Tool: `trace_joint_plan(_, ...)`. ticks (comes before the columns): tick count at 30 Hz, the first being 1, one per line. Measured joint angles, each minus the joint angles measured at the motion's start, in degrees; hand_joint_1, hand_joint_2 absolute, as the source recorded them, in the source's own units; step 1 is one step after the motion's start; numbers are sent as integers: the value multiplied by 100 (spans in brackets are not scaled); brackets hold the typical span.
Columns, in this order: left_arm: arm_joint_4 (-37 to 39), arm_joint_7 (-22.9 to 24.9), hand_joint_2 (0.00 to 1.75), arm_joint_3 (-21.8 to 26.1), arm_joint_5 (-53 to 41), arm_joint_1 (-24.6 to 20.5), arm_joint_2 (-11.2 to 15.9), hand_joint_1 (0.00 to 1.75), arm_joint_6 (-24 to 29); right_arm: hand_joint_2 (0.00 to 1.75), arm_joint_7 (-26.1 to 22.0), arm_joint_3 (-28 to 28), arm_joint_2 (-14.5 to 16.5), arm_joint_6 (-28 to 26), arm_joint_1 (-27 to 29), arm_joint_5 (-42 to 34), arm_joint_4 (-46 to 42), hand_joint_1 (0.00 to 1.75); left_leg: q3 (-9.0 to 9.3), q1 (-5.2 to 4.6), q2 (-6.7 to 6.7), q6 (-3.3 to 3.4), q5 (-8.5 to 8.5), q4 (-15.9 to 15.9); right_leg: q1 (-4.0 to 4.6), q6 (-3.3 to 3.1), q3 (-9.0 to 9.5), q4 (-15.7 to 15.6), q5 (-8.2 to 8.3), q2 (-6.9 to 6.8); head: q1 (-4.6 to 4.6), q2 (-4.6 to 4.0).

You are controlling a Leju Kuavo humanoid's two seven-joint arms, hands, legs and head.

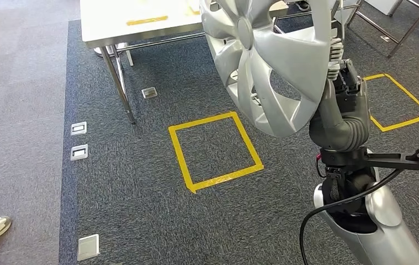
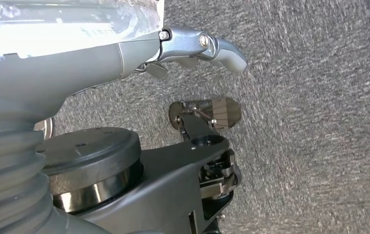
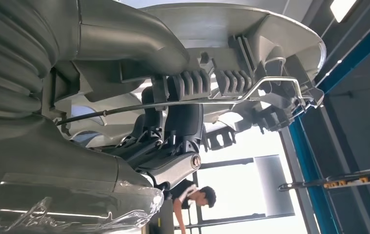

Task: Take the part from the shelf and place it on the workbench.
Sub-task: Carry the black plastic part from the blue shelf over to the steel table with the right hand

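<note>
One wheel cover, gripped at its rim by your right hand, may clip the table edge; left hand empty, fingers apart.

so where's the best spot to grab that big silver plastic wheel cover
By its outer rim, fingers wrapping over the edge from behind, as the right hand grips it now. The silver plastic wheel cover is wide, thin and domed, so probably only the rim or spoke openings offer fingers purchase.
</note>
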Motion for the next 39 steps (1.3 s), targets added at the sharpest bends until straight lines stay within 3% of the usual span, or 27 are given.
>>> trace_joint_plan(12,0,0,175,0,16,0,-4,0,-1,175,-47,3,42,-225,-174,-190,85,175,7,16,1,-15,12,-5,15,-5,-6,23,-5,0,-4,0)
trace_joint_plan(24,0,-37,175,-40,10,-4,-2,0,-58,175,21,-13,59,-1177,-852,-151,328,175,8,16,1,-17,13,-5,15,-6,-7,27,-6,1,-1,0)
trace_joint_plan(39,0,2,175,-109,21,-7,-2,0,-97,175,140,11,27,-1401,-1045,51,1003,175,9,16,1,-17,13,-6,15,-8,-9,28,-7,1,-2,0)
